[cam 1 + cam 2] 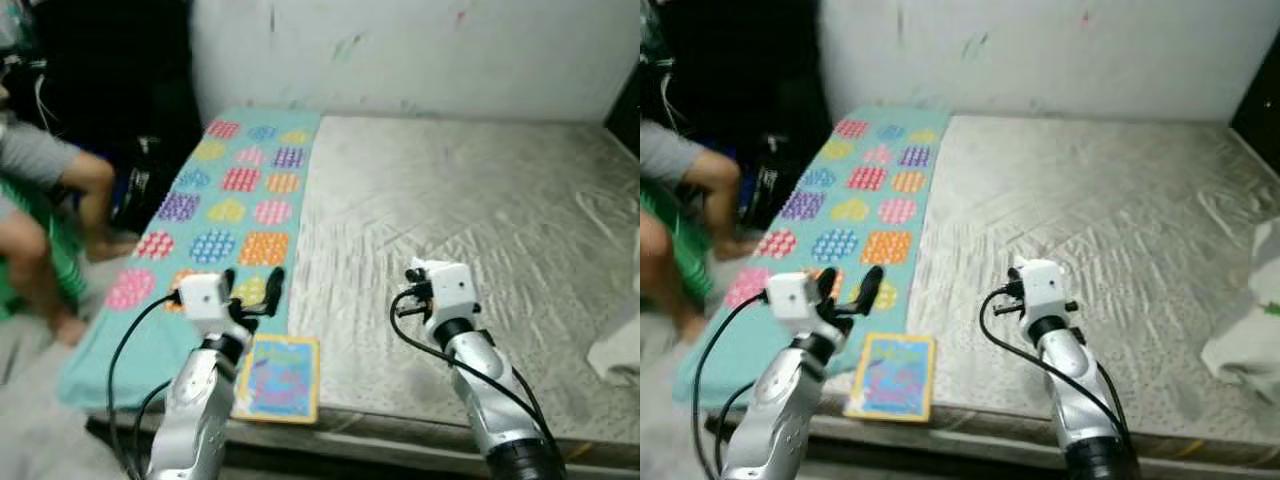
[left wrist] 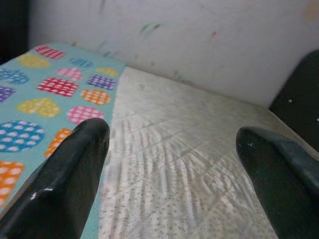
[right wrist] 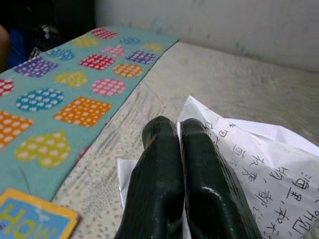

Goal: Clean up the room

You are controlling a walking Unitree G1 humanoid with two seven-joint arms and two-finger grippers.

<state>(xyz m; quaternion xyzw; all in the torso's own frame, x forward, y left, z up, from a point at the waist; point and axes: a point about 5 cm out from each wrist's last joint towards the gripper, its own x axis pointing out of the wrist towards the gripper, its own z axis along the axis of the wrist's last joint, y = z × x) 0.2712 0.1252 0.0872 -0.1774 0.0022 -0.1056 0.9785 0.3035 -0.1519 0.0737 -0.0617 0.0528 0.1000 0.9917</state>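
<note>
Both arms up over the near edge of the bed (image 1: 480, 200). Bare quilted mattress, grey-silver.

Left gripper (image 1: 252, 287): fingers spread wide, released, nothing between them. Hovers over the near end of the teal blanket (image 1: 235, 190), the one with coloured dotted hearts, squares and circles, which covers the bed's 9 o'clock strip. In the left wrist view the two black fingers (image 2: 60, 184) stand far apart, with the blanket seam and mattress between them.

Right gripper (image 3: 182, 149): fingers pressed together, clenched on a sheet of paper (image 3: 259, 164), white with handwritten characters. In the right wrist view the sheet sits sandwiched between the two fingers and fans out around them, crumpled. In the head views the gripper's white housing (image 1: 445, 285) sits above the mattress, roughly centre, at 3 o'clock from the left gripper.

Book (image 1: 279, 377): yellow border, blue cover, flat on the mattress at the near edge, just at 5 o'clock from the left gripper, beside the blanket's inner edge. Nothing touches it.

White cloth (image 1: 1240, 340) at the bed's 3 o'clock edge, bunched.

Person sitting at 9 o'clock off the bed; both legs visible, grey shorts.

Wall (image 1: 420, 50) behind, white, scuffed.
</note>
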